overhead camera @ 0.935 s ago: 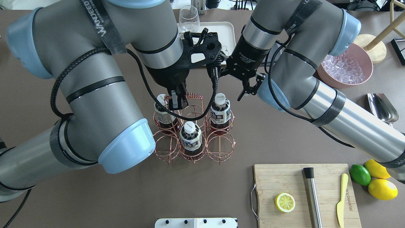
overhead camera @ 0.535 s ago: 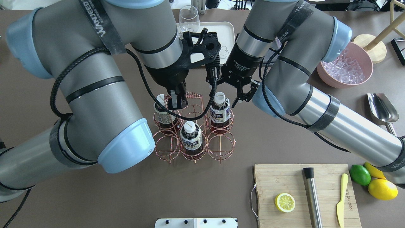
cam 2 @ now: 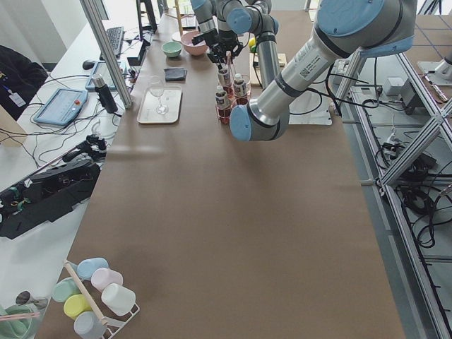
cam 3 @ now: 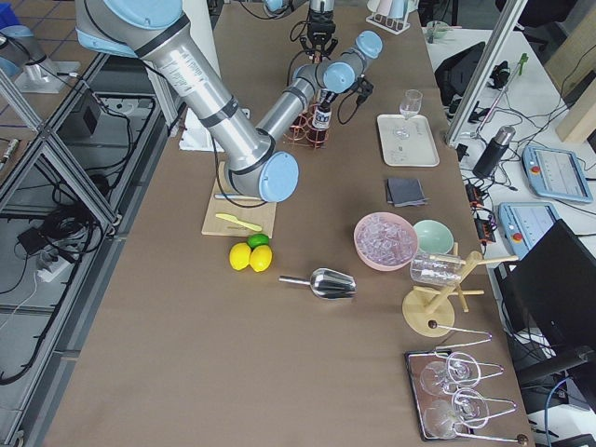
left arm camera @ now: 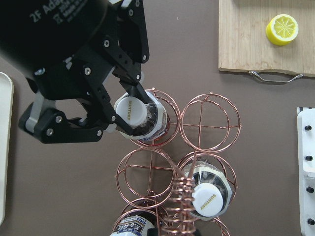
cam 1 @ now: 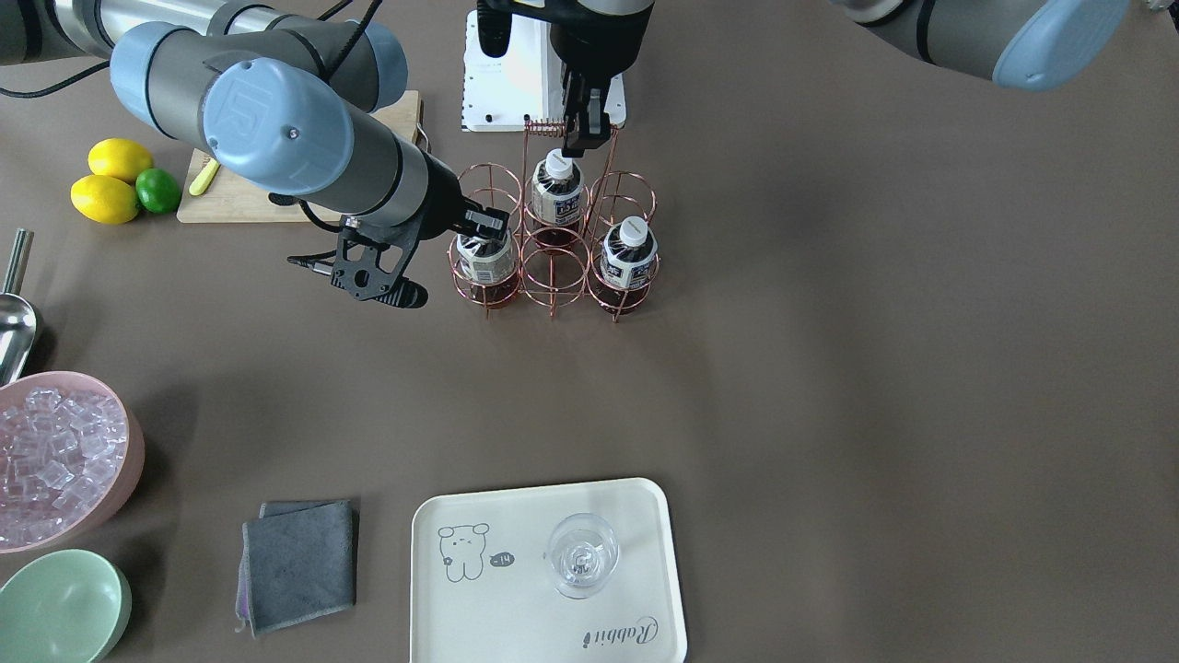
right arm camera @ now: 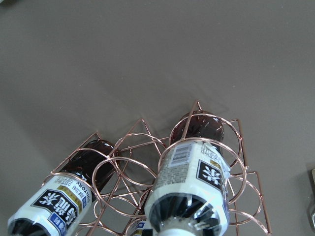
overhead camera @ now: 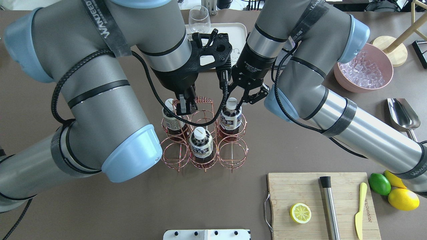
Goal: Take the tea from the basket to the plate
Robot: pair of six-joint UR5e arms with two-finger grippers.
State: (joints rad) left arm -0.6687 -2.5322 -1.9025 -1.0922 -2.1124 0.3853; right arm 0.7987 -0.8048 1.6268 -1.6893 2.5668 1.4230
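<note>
The tea (overhead camera: 230, 119) stands upright in the far right-hand cell of the wire basket (overhead camera: 233, 156). It is full, so probably fairly heavy, with thin, slick walls, and the stiff white cap looks the surest hold. The right end effector (left arm camera: 127, 107) straddles that cap, fingers spread. The left end effector (overhead camera: 184, 106) looks pinched on the basket's handle. The bottle must rise straight out of its ring. The plate (cam 1: 516, 608) lies well apart, with a glass (cam 1: 580, 557) on it.

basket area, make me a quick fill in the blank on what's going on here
The right end effector straddles the ___ of one tea.
The basket holds ___ teas in all.
On the plate stands a ___.
The pink bowl is full of ___.
Missing: cap; three; glass; ice.
</note>
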